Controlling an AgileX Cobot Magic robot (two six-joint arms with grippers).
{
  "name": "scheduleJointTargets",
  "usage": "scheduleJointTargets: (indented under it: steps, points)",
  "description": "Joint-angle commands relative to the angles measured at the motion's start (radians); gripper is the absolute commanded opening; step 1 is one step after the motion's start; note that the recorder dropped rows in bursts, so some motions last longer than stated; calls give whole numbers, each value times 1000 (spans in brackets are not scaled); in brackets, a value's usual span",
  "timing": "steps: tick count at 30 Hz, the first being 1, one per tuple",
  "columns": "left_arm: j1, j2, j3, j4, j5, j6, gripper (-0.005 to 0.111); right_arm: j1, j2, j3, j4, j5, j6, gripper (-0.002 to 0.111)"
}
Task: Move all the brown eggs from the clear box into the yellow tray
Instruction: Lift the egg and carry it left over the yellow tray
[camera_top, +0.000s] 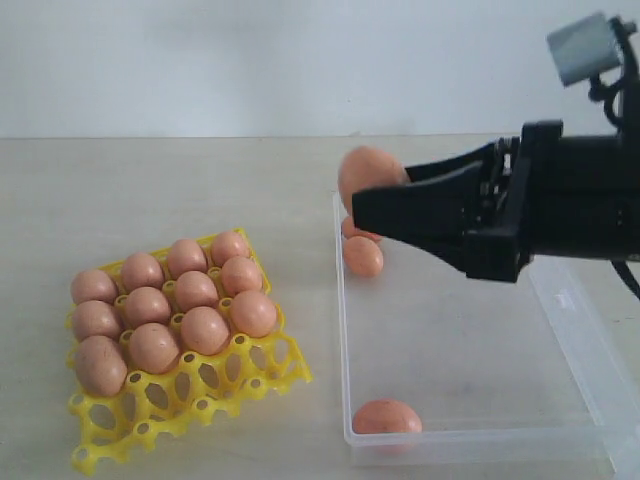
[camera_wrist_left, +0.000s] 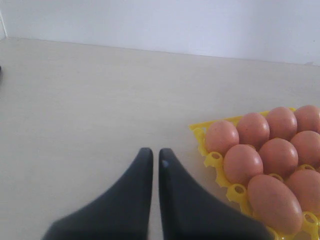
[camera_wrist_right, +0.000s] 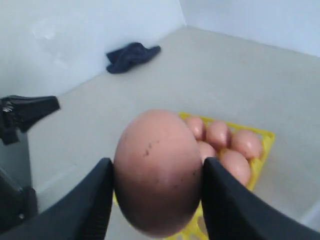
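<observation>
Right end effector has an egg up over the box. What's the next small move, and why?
Probably carry it sideways toward the yellow tray and its empty front cells. The right end effector grips a brown egg that looks lifted above the clear box wall. The tray's back three rows are full, and only the front cells stand open.

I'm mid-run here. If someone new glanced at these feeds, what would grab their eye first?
First, the brown egg pinched in the right claw, raised above the left end of the clear box and filling the right wrist view. Next, the bright yellow tray on the left of the table, packed with eggs except for its empty front row. A few more eggs lie in the box.
</observation>
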Motion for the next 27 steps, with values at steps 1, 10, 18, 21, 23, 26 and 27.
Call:
scheduleJointTargets:
  steps: [1, 10, 18, 21, 23, 26, 27]
  points:
    - [3, -3, 3, -2, -4, 5, 4, 0, -5, -92, 12, 67, 21, 0]
    - [3, -3, 3, -2, -4, 5, 4, 0, -5, -345, 12, 137, 64, 0]
    - [3, -3, 3, -2, -4, 5, 4, 85, -5, -377, -943, -88, 463, 0]
    - [3, -3, 3, -2, -4, 5, 4, 174, -7, -377, -1412, -243, 819, 0]
    - [3, -3, 3, -2, -4, 5, 4, 211, -10, -377, -1557, -347, 994, 0]
    - [3, -3, 3, -2, -4, 5, 4, 248, -19, -377, -1575, -552, 1208, 0]
    - [3, -3, 3, -2, -4, 5, 4, 259, -19, -377, -1526, -653, 1298, 0]
